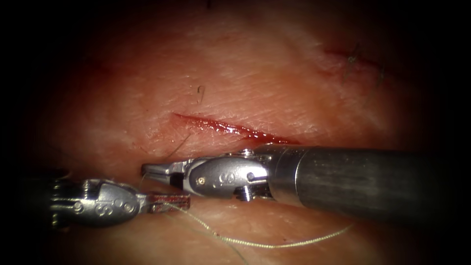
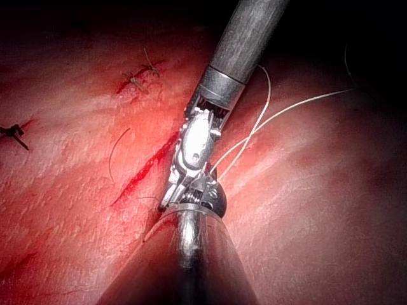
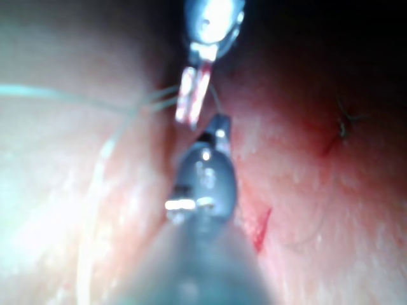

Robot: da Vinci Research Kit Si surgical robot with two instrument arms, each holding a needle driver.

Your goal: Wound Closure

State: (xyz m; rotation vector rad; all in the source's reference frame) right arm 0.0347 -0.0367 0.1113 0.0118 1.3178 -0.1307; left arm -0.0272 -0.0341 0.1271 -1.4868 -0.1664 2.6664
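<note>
Tissue [image 1: 274, 83]: we're seeing its cut [image 1: 230, 129] lying open above both tools.
Left gripper [image 1: 169, 202]: we're watching it clamping thread [image 1: 274, 241].
Right gripper [image 1: 159, 170]: closed, seemingly holding nothing.
Needle: we're not spotting it.

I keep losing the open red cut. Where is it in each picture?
Endoscope view: the cut runs slantwise mid-picture, just above the right tool.
Left wrist view: it lies beside the right tool's tip.
Right wrist view: a short red slit beside the right tool's body.
Shared landmark: the right tool. The left tool seems to hold the thread; where the needle is I cannot tell.
</note>
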